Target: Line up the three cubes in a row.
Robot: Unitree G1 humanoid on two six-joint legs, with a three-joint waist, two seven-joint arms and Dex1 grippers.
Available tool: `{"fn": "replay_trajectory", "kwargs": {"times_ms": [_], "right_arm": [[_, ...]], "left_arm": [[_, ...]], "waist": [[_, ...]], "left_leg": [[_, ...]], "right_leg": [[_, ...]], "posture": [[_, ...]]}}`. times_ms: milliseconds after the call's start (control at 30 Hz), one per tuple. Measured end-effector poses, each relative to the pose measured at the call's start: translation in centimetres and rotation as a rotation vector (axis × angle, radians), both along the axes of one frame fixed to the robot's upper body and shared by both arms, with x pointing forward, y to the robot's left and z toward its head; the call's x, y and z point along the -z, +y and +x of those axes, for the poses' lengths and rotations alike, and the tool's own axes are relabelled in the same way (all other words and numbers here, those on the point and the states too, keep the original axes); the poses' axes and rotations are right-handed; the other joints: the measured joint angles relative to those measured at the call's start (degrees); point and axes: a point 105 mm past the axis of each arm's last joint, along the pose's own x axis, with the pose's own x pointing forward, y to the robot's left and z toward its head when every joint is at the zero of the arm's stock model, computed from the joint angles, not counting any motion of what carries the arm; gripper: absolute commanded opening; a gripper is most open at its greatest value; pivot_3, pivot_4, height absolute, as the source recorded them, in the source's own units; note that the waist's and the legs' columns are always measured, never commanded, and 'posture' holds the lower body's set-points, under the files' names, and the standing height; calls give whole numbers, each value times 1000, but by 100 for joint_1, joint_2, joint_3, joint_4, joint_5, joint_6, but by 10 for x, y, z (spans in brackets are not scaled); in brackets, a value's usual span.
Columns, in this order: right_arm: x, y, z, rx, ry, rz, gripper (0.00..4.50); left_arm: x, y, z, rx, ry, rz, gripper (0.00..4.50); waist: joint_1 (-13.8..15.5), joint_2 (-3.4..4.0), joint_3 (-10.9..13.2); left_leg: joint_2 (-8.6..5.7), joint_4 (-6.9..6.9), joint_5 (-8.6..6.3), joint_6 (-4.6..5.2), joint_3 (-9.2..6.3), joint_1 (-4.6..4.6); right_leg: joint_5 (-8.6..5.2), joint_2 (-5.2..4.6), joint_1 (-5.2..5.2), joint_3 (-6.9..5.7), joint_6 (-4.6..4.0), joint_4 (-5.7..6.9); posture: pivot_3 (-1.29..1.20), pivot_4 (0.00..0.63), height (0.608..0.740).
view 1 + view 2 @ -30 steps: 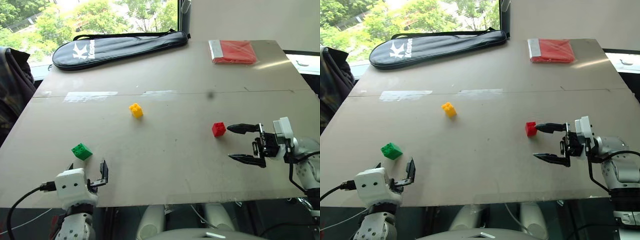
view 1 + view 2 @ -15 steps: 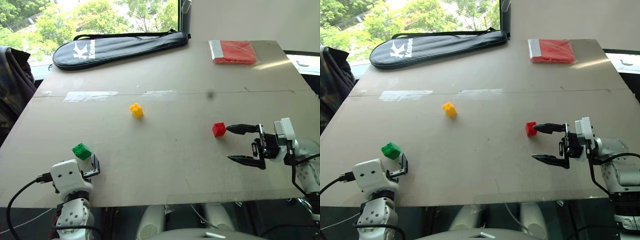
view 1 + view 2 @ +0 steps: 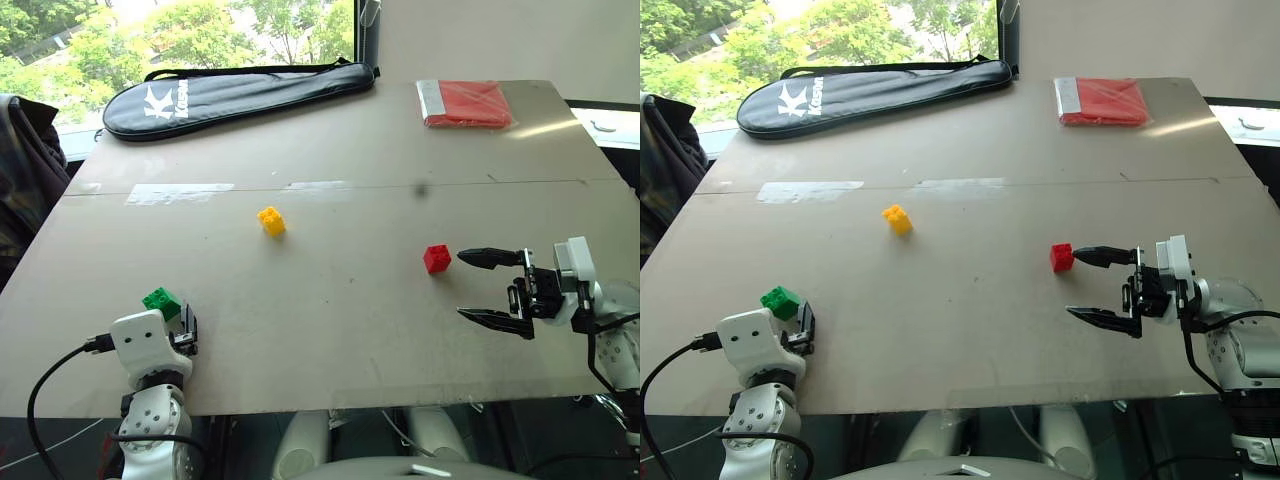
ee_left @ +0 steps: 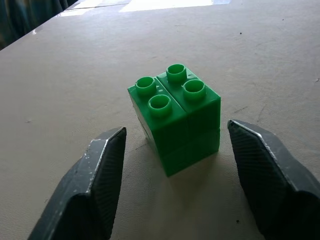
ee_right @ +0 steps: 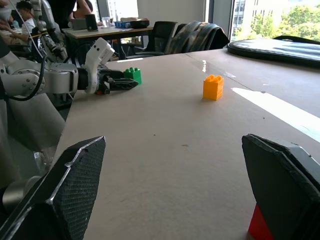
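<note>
Green cube (image 4: 176, 117): studs up, glossy plastic, corner-on between spread fingers of left gripper (image 4: 175, 175), ungrasped; right gripper (image 3: 490, 288) released beside red cube (image 3: 436, 258).

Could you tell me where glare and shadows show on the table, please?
Left eye view: a glare streak on the grey-brown table beside the flat red plastic packet. Right wrist view: a bright sunlit band near the small yellow studded brick. Left wrist view: the small green studded brick casts a faint shadow.
</note>
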Motion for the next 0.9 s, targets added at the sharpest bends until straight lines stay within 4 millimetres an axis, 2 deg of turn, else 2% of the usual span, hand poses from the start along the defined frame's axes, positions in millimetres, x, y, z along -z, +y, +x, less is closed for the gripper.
{"fn": "replay_trajectory", "kwargs": {"times_ms": [33, 333, 500, 567, 600, 667, 700, 800, 833, 900], "right_arm": [[-1, 1, 0, -1, -3, 0, 4500], [0, 1, -2, 16, -2, 2, 4500], [-2, -3, -1, 56, -7, 20, 4500], [-3, -7, -1, 78, -10, 27, 4500], [-4, -7, -1, 79, -11, 27, 4500], [-3, -11, 0, 97, -9, 31, 4500], [-3, -11, 0, 98, -8, 31, 4500], [2, -24, 1, 155, 9, 34, 4500], [3, -26, 2, 166, 9, 33, 4500], [9, -36, 1, 207, 16, 25, 4500]], "left_arm": [[0, 0, 1, -3, -6, -5, 1198], [-1, 2, 5, 4, -13, -17, 1203], [-11, -6, 20, 196, -13, 7, 1203], [-28, -26, 40, 488, -24, 34, 1203], [-32, -28, 41, 516, -30, 38, 1203], [-59, -62, 54, 861, -62, 66, 1203], [-61, -67, 54, 902, -65, 65, 1203], [-61, -107, 53, 1335, 62, 108, 1203], [-65, -115, 53, 1430, 76, 127, 1203], [-69, -134, 63, 1611, 116, 147, 1203]], "waist": [[0, 0, 0], [0, 1, -1], [4, 1, -1], [32, 0, -1], [33, 1, -1], [33, 2, -1], [14, 7, -4], [-7, 5, -3], [-13, 7, -2], [10, 10, -3]], "left_leg": [[0, 0, 0, 0, 0, 0], [0, 0, 0, 0, 0, 1], [-2, 0, 0, 0, 0, 0], [-4, 6, 1, -2, -4, -4], [-4, 6, 1, -2, -5, -4], [-6, 11, 2, -3, -4, -2], [-6, 11, 1, -3, 1, 0], [-22, 11, 2, -3, 6, 0], [-21, 11, 1, -2, 3, 1], [-28, 18, 2, -2, 14, -1]], "right_leg": [[0, 0, 0, 0, 0, 0], [0, -1, 0, 1, 0, 3], [0, -2, 0, 0, 0, 5], [-1, 1, -2, -14, -2, 10], [-1, 1, -2, -14, -2, 12], [-1, -1, -2, -10, -2, 19], [-1, -3, -2, -2, -2, 19], [-1, 2, -3, -6, -1, 24], [-1, 2, -4, -3, -1, 26], [-1, 4, -1, -11, -1, 32]], "posture": [[0, 150, 740], [0, 150, 740], [0, 150, 740], [0, 150, 740], [0, 150, 740], [0, 150, 740], [0, 150, 740], [0, 150, 740], [0, 150, 740], [0, 150, 740]]}}
